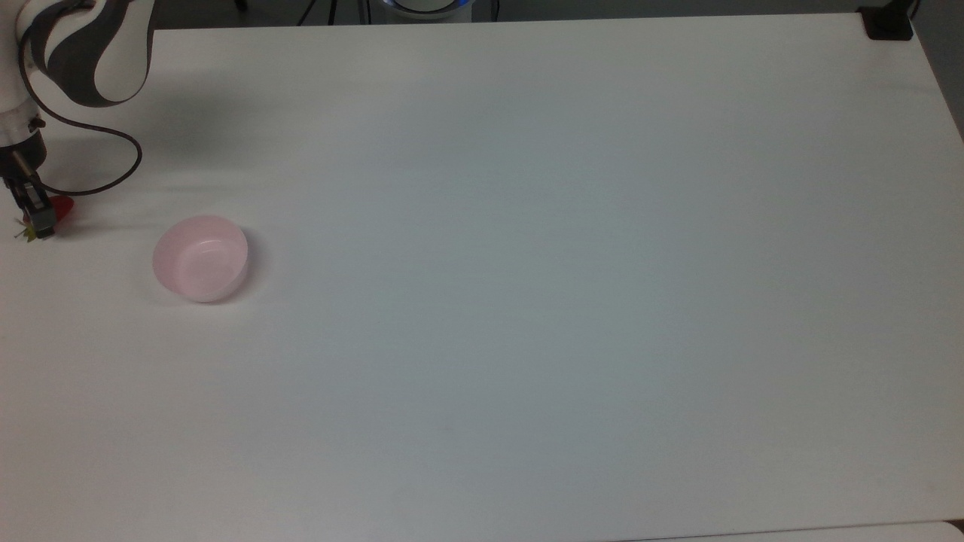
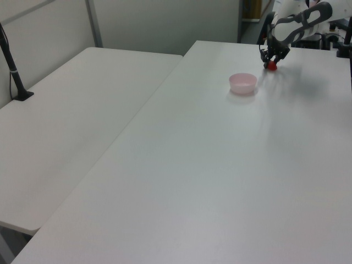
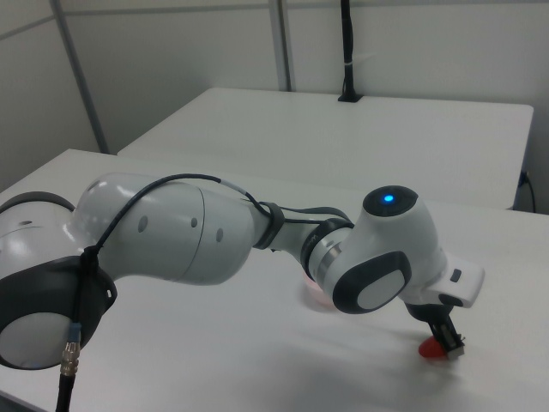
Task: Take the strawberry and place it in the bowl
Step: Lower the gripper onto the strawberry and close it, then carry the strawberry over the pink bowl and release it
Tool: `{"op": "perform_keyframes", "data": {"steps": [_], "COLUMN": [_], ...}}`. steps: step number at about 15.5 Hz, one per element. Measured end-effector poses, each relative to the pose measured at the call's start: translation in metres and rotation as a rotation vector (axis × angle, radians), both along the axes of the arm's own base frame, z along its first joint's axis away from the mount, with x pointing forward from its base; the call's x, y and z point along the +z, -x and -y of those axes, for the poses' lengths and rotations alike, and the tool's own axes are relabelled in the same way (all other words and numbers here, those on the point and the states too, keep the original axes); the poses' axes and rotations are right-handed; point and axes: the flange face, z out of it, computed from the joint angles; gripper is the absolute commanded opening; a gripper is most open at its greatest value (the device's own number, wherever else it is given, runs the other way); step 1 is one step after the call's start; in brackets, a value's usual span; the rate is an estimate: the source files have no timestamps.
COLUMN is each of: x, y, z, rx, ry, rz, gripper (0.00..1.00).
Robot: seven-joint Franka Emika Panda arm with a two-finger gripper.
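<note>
Strawberry (image 1: 63, 206) sits on tabletop (image 1: 527, 301) near the top view's left edge, beside bowl (image 1: 200, 258); gripper (image 1: 39, 223) at it, jaws' state unclear — confirm firm pinch mid-body before lifting.

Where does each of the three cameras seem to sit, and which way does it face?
Top view: overhead, looking down on the white table; arm and gripper at the top view's left edge.
Left view: raised, at the table's near end, looking along it to the bowl and gripper far off.
Right view: close behind the arm, facing across it; gripper over the strawberry.
All three share the strawberry and gripper.
</note>
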Motion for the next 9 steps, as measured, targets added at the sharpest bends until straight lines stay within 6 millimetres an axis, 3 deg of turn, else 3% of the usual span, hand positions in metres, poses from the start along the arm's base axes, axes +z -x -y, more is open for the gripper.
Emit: {"op": "perform_keyframes", "data": {"steps": [4,6,9], "x": [0.008,0.025,0.064], "y": [-0.004,-0.010,-0.027], "z": [-0.004,-0.011,-0.041], "rx": [0.009,0.020,0.050], "ry": [0.004,0.000,-0.009], "rz": [0.009,0.007,0.016], "gripper": [0.25,0.26,0.27]}}
